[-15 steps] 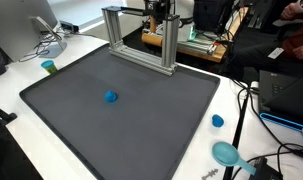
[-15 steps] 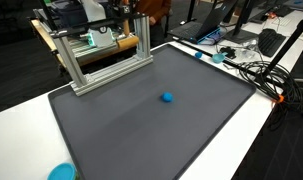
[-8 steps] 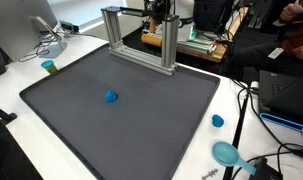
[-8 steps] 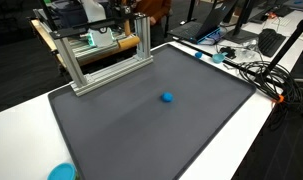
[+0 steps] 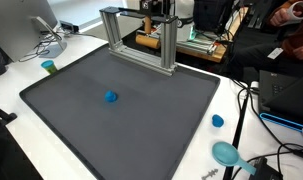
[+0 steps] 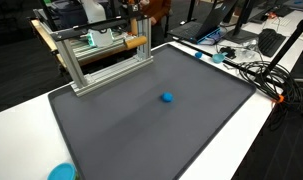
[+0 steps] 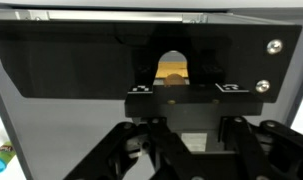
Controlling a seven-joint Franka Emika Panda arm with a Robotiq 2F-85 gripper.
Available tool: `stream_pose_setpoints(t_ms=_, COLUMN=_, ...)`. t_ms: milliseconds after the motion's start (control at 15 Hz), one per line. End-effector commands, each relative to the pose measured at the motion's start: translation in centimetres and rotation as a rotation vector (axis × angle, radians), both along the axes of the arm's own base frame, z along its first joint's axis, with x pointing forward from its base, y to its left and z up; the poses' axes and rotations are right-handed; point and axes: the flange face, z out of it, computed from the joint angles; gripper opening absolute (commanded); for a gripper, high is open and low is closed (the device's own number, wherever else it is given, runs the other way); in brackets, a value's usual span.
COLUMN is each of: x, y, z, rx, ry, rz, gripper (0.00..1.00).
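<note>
Far back, arm (image 5: 157,8) barely in shot, cut off at top edge in both exterior views. Wrist view: gripper (image 7: 186,135) low in shot, dark linkages spread wide; finger gap unreadable.

Ball (image 5: 111,97) ctr of mat (image 5: 161,125), frame (image 5: 169,50) at far edge

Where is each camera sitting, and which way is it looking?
Exterior view: high off a mat corner, looking down across to the frame at top middle; arm shows behind it.
Exterior view: high off a mat corner, looking down, frame at upper left; arm shows at top.
Wrist view: on the wrist, looking past the gripper, whose dark body fills it.
Shared: both exterior views show mat, frame, blue ball.
</note>
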Motion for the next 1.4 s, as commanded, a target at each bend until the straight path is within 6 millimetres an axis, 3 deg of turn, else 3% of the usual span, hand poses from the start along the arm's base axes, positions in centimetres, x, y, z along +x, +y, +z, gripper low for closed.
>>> stream_pose_setpoints(t_ms=0, x=5.1, y=3.0, z=2.0, rx=-0.039, ry=0.044, rz=0.019, gripper=0.21)
stream_pose_setpoints(t_ms=200, x=9.6, y=4.3, z=3.3, rx=-0.067, ry=0.069, rz=0.005, gripper=0.21)
stream_pose_setpoints(t_ms=333, x=12.8, y=3.8, z=4.6, rx=0.002, ry=0.055, rz=-0.032, gripper=0.21)
stream_pose_setpoints(t_ms=400, x=13.2, y=3.3, z=5.3, rx=0.043, ry=0.061, rz=-0.039, gripper=0.21)
stream_pose_setpoints(t_ms=467, x=10.8, y=4.0, z=3.7, rx=-0.009, ry=0.041, rz=-0.013, gripper=0.46)
stream_pose_setpoints(t_ms=600, x=12.7, y=3.2, z=4.1, rx=0.016, ry=0.049, rz=-0.035, gripper=0.46)
stream_pose_setpoints(t_ms=800, x=13.3, y=3.1, z=4.1, rx=0.021, ry=0.055, rz=-0.041, gripper=0.46)
stream_pose_setpoints(t_ms=867, x=13.3, y=3.1, z=4.1, rx=0.021, ry=0.056, rz=-0.04, gripper=0.21)
stream_pose_setpoints(t_ms=1333, x=20.5, y=-0.2, z=3.5, rx=-0.047, ry=-0.007, rz=-0.105, gripper=0.21)
